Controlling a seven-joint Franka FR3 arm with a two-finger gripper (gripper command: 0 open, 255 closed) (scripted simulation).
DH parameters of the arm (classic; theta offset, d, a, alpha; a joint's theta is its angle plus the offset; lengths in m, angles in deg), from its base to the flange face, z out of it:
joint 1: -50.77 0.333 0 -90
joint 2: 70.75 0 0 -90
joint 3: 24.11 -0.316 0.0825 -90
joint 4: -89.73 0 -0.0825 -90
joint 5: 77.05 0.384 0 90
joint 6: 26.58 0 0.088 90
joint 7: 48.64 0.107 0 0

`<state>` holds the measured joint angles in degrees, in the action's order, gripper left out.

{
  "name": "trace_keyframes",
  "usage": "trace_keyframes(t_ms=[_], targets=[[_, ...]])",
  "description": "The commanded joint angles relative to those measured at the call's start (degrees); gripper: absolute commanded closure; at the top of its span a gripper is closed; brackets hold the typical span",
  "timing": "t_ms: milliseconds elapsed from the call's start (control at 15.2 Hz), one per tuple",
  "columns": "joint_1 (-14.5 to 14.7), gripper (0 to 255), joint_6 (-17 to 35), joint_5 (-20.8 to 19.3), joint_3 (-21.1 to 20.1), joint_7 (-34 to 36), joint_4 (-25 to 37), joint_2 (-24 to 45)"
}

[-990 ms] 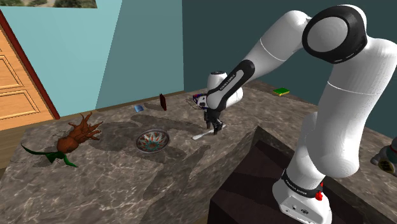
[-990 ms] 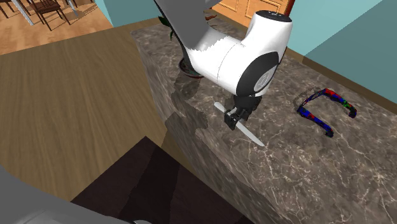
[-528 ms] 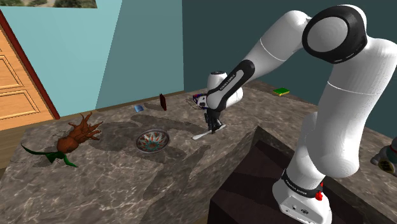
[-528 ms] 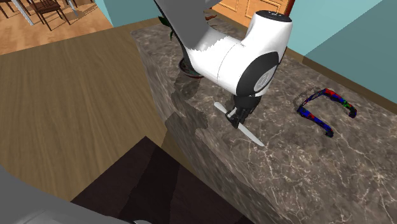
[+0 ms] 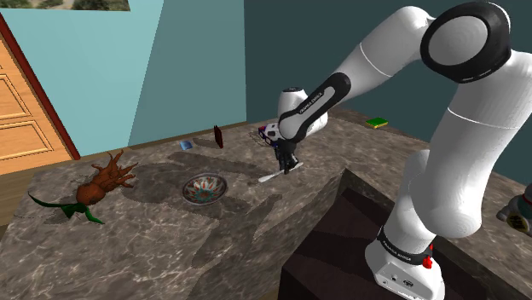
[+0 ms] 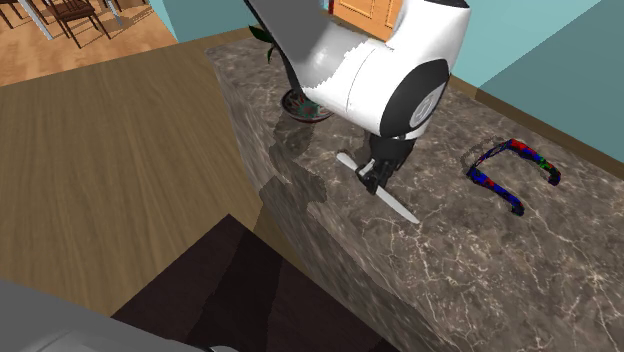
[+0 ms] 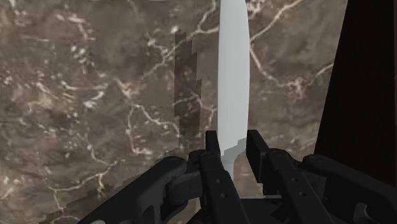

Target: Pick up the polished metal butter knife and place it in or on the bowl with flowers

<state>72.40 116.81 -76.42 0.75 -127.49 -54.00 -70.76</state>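
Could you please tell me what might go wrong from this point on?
The fingers clasp the knife with a long part sticking out ahead, so it could swivel or slip. It is near the counter edge; a drop might land on the floor. The bowl looks small, so the knife might slide off.

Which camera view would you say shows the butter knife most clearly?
The wrist view: the butter knife runs long and pale between the fingers. The second exterior view shows both ends past the gripper; the shoulder view shows a small sliver.
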Motion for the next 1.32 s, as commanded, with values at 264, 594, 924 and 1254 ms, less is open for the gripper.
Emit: trace_keyframes(t_ms=[264, 594, 924, 1254], targets=[[-0.2, 255, -5.06, -2.74, -0.04, 2.01, 1.22, -4.19], [-0.42, 255, -9.31, -4.37, -0.36, 3.26, 2.53, -7.35], [-0.62, 255, -13.56, -5.52, -0.8, 4.19, 4.18, -10.13], [1.52, 255, -15.56, -3.94, -3.09, 7.37, 7.99, -8.11]])
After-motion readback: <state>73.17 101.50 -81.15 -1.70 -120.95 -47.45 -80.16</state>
